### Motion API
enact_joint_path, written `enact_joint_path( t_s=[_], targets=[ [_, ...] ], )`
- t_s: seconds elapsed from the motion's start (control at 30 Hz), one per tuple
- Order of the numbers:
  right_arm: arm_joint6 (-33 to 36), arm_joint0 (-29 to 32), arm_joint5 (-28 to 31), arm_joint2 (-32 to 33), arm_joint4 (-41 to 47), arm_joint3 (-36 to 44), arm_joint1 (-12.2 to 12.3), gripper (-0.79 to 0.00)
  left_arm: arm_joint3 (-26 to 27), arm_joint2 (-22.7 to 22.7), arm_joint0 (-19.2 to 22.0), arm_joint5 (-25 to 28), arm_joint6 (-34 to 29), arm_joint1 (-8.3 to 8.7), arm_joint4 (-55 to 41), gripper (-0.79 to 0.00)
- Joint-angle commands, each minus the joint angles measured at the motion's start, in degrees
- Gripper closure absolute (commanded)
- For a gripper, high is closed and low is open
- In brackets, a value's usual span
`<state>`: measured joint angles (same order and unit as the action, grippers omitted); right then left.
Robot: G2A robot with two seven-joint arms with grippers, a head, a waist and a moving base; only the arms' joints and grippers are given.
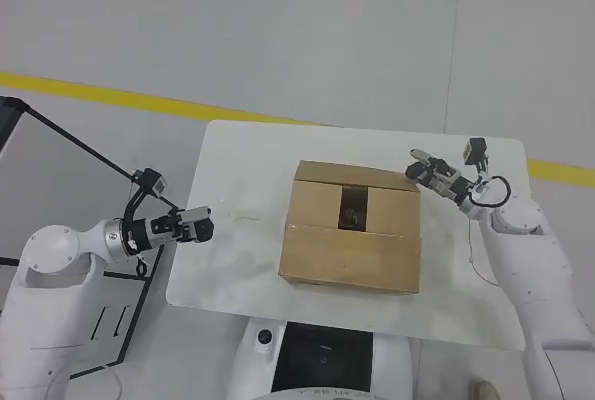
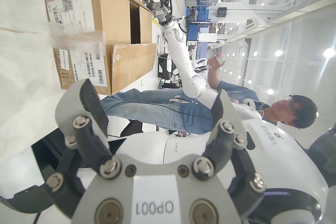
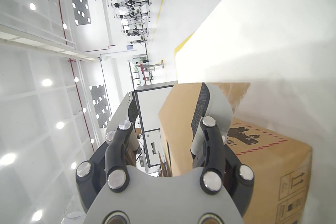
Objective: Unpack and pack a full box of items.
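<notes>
A brown cardboard box (image 1: 352, 245) stands in the middle of the white table (image 1: 227, 275). Its top flaps are partly folded in, and the gap between them shows a dark item (image 1: 349, 215) inside. My right gripper (image 1: 418, 164) is partly shut at the box's far right corner. In the right wrist view the gripper (image 3: 168, 105) has the cardboard's upper edge (image 3: 176, 125) between its fingers; whether they touch it is unclear. My left gripper (image 1: 203, 224) hangs open and empty at the table's left edge, well apart from the box (image 2: 115, 12). The left wrist view shows its fingers (image 2: 92, 101) spread wide.
Loose clear tape (image 2: 76, 38) and labels cover the box's left side. A black-framed stand (image 1: 57, 150) stands on the floor left of the table. A yellow floor line (image 1: 97, 93) runs behind. Bare tabletop lies left of and in front of the box.
</notes>
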<state>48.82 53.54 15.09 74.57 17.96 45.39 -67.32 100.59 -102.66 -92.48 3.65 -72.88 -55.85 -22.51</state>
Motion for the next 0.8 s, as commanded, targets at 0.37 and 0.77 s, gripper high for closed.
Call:
enact_joint_path(
  t_s=[0.37,0.77],
  targets=[
    [12.21,6.19,4.73,6.61,8.78,13.07,1.87,-0.579,-0.76,4.28,1.23,2.78,-2.66,0.29,-0.91,-0.785],
    [14.61,31.47,-1.71,16.18,4.91,42.51,4.87,-0.671,-3.2,6.81,2.81,5.92,-1.25,0.3,-3.68,-0.785]
  ],
)
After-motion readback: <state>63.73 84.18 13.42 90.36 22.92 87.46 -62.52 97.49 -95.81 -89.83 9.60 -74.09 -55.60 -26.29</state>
